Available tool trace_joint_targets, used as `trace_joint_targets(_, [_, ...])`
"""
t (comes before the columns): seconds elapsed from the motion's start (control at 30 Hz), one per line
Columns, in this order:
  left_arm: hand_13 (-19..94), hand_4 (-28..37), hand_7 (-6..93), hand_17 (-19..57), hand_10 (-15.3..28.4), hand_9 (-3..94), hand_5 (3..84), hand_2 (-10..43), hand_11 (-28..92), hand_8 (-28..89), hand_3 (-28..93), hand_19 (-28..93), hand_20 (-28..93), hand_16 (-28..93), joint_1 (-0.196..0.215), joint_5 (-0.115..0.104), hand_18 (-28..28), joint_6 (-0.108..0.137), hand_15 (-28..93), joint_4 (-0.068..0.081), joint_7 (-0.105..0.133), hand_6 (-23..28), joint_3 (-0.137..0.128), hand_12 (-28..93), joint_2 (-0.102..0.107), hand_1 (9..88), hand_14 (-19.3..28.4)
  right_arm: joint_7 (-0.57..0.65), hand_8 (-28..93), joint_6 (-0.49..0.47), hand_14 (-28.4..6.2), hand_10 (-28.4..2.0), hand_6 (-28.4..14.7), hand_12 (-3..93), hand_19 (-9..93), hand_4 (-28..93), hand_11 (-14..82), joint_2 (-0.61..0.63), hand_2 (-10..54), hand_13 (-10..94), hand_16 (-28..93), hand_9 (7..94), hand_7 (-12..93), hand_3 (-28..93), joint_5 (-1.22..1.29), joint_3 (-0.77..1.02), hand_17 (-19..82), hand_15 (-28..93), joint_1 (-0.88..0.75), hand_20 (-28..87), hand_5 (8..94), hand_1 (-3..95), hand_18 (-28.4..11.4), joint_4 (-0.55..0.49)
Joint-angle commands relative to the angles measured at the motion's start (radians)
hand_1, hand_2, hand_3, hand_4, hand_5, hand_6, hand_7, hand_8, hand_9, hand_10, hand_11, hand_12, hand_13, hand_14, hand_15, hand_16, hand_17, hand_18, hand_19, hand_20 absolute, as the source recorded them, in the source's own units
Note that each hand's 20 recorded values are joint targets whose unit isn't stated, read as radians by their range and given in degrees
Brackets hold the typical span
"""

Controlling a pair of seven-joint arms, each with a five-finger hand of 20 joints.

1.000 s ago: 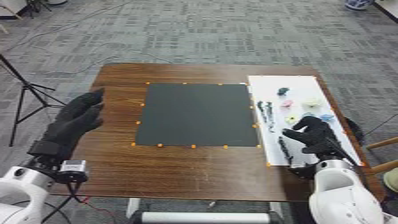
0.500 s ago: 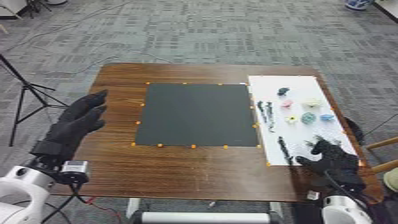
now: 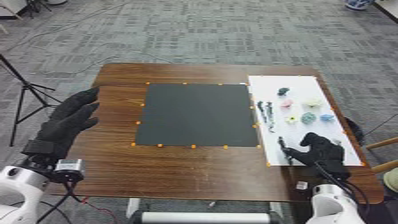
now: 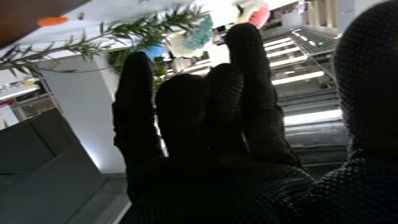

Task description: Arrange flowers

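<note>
In the head view my right hand [image 3: 322, 150] is over the near end of the white sheet [image 3: 302, 90], beside a dark green stem [image 3: 283, 148]. In the right wrist view the same hand [image 4: 222, 175] has its fingers extended and thumb apart, nothing held; a leafy stem [image 4: 98, 42] and blossoms [image 4: 197, 35] lie beyond the fingertips. Farther up the sheet are pink [image 3: 287, 103], cream [image 3: 312, 102], yellow [image 3: 290, 119], teal [image 3: 308, 118] and blue [image 3: 327, 117] flowers, a dark one [image 3: 283, 91] and two thin stems [image 3: 266, 116]. My left hand [image 3: 67, 122] is open above the table's left edge.
A dark mat [image 3: 195, 115] edged with orange markers lies mid-table on the brown wood [image 3: 178, 172], left of the white sheet. A black tripod [image 3: 27, 87] stands on the floor to the left, and a wooden chair [image 3: 382, 145] is at the right.
My right hand drew back toward the near edge, uncovering the teal and blue flowers, then moved slightly forward and left toward the near stem. My left hand shifted slightly.
</note>
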Motion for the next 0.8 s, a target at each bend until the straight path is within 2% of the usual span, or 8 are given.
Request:
trace_joint_targets(0.03, [2, -28.2, 24.3, -11.2, 6.8, 8.4, 14.9, -7.6, 23, -11, 36, 36, 9, -7, 0.010, -0.015, 20.8, 0.017, 39, -0.007, 0.016, 0.7, -0.009, 19, -0.001, 39.5, 9.1, -0.024, -23, -0.099, -14.6, -14.4, -3.6, 58.5, 72, -28, 71.6, -0.014, -9.5, 48, 44, 46.8, 60, 63, 0.050, 0.008, 20, 85, -0.008, 41, 43.9, 34.5, -19.5, 0.040])
trace_joint_targets(0.17, [2, -28.2, 24.3, -11.1, 6.9, 8.6, 15.2, -7.8, 23, -11, 37, 36, 9, -7, 0.016, -0.012, 20.7, 0.015, 40, -0.008, 0.015, 0.9, -0.016, 19, 0.001, 38.9, 9.2, -0.030, -23, -0.100, -14.8, -14.7, -3.9, 58.0, 72, -28, 71.3, -0.007, -9.5, 47, 43, 46.0, 61, 63, 0.042, 0.033, 20, 84, -0.056, 40, 42.7, 33.9, -19.5, 0.008])
trace_joint_targets(0.4, [2, -28.2, 24.2, -11.0, 6.8, 8.8, 15.4, -7.8, 24, -11, 38, 36, 9, -7, 0.025, -0.016, 20.7, 0.023, 40, -0.012, 0.021, 0.9, -0.037, 19, 0.007, 38.4, 9.2, -0.085, -24, -0.191, -15.1, -14.7, -3.8, 57.7, 72, -28, 71.2, 0.021, -9.5, 47, 43, 45.8, 63, 63, 0.075, 0.044, 20, 84, -0.084, 40, 44.1, 33.0, -19.7, -0.044])
trace_joint_targets(0.5, [2, -28.3, 24.1, -11.1, 6.9, 8.8, 15.4, -7.9, 24, -11, 38, 36, 9, -7, 0.023, -0.015, 20.7, 0.017, 40, -0.011, 0.018, 0.8, -0.040, 19, 0.010, 38.2, 9.2, -0.113, -24, -0.216, -15.2, -14.8, -3.8, 57.1, 72, -28, 71.1, 0.046, -9.5, 47, 43, 46.0, 64, 63, 0.093, 0.049, 20, 84, -0.092, 40, 44.7, 32.5, -19.8, -0.062])
trace_joint_targets(0.57, [2, -28.3, 24.1, -11.0, 6.9, 8.8, 15.4, -8.0, 24, -11, 40, 36, 9, -7, 0.025, -0.010, 20.7, 0.013, 40, -0.011, 0.010, 0.8, -0.044, 19, 0.010, 37.2, 9.2, -0.125, -24, -0.234, -15.2, -14.7, -3.7, 56.8, 72, -28, 71.2, 0.059, -9.5, 47, 42, 46.2, 64, 63, 0.100, 0.032, 20, 84, -0.073, 40, 44.9, 32.4, -19.7, -0.060])
trace_joint_targets(0.67, [2, -28.3, 24.2, -11.1, 6.9, 8.7, 15.4, -8.3, 24, -11, 42, 36, 9, -7, 0.023, -0.020, 20.7, 0.017, 40, -0.010, 0.011, 0.8, -0.040, 19, 0.009, 36.7, 9.3, -0.134, -24, -0.273, -15.1, -14.7, -3.7, 56.7, 72, -28, 71.0, 0.084, -9.5, 48, 42, 47.0, 64, 65, 0.099, -0.012, 20, 84, -0.022, 40, 45.5, 31.0, -19.8, -0.038])
trace_joint_targets(0.8, [2, -28.3, 24.2, -11.1, 6.9, 8.7, 15.4, -8.2, 24, -11, 42, 36, 9, -7, 0.022, -0.016, 20.6, 0.018, 40, -0.010, 0.011, 0.8, -0.037, 19, 0.012, 36.9, 9.2, -0.127, -24, -0.283, -14.9, -14.5, -3.3, 56.4, 72, -28, 71.0, 0.118, -9.5, 50, 42, 48.9, 65, 69, 0.108, -0.102, 21, 84, 0.070, 40, 47.4, 29.6, -19.8, 0.018])
